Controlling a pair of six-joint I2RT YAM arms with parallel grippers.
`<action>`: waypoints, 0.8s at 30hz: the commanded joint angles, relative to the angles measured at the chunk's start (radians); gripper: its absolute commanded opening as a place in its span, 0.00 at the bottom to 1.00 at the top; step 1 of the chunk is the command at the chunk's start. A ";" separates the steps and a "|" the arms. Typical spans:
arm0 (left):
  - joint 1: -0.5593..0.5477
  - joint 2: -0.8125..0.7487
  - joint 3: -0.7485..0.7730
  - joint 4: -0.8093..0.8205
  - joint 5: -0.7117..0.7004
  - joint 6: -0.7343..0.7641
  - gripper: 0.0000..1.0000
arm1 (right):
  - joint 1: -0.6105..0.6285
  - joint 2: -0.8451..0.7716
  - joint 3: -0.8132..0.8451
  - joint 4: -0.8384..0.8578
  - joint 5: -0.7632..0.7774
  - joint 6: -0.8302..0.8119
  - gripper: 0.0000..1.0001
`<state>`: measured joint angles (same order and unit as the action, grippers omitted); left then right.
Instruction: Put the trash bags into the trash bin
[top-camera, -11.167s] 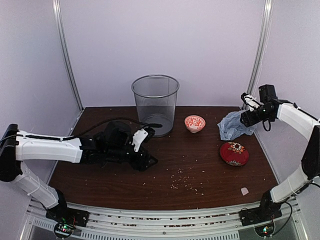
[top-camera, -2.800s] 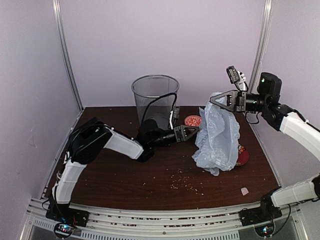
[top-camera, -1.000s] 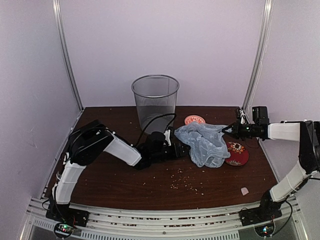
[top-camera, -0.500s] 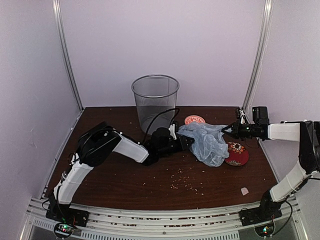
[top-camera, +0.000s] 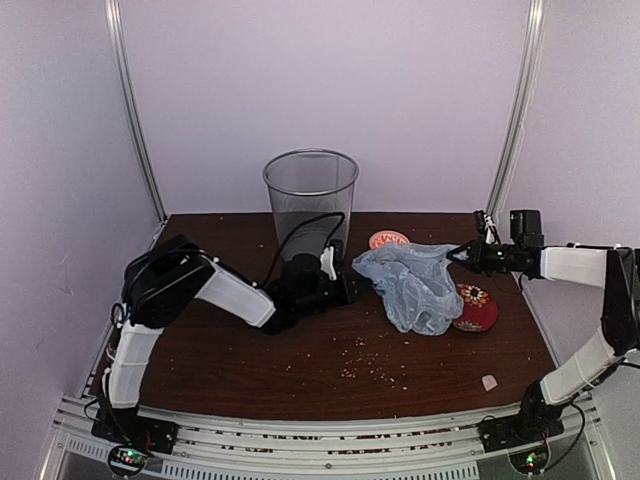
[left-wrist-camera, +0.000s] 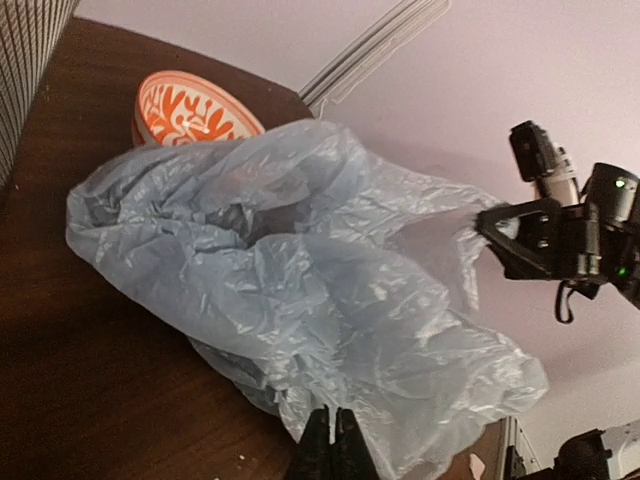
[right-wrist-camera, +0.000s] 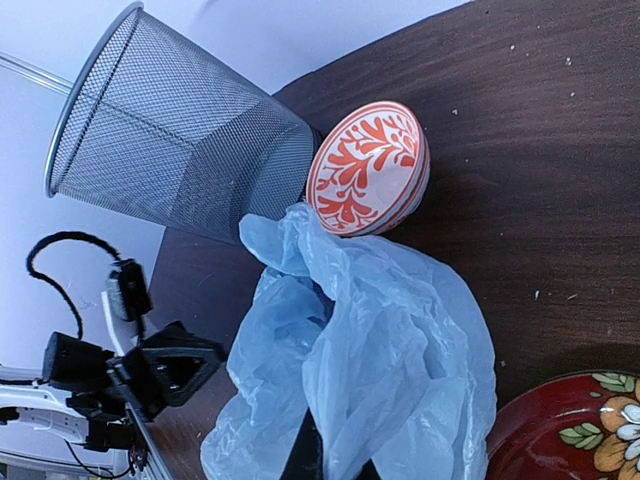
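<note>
The trash bag, pale blue and crumpled, hangs from my right gripper over the brown table, its lower part resting on the wood. My left gripper is shut just left of the bag; in the left wrist view the closed tips of that gripper are empty, with the bag beyond them. My right gripper is shut on the bag's right upper corner, and the plastic hangs from the right gripper's tips. The trash bin, a grey mesh basket, stands upright at the back, behind my left gripper.
A small red-patterned bowl sits just behind the bag, touching it. A flat red dish lies partly under the bag's right side. Crumbs dot the table's front middle. A pale scrap lies at the front right.
My left gripper has shut at the bag's left edge and drawn back slightly to the left. The right arm has hardly moved and still holds its corner.
</note>
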<state>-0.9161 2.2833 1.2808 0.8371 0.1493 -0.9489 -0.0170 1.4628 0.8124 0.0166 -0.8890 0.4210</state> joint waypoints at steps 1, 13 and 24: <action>-0.001 -0.268 -0.162 0.101 0.015 0.115 0.00 | -0.031 -0.036 0.021 -0.016 0.013 -0.027 0.00; -0.080 -0.306 -0.251 -0.022 0.035 0.118 0.04 | -0.038 -0.037 0.043 -0.120 0.140 -0.118 0.00; -0.162 -0.056 -0.017 -0.038 0.091 0.019 0.53 | -0.038 0.080 0.081 -0.209 0.273 -0.238 0.00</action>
<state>-1.0641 2.1914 1.1748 0.7467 0.2008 -0.8719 -0.0513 1.5211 0.8654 -0.1547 -0.6800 0.2340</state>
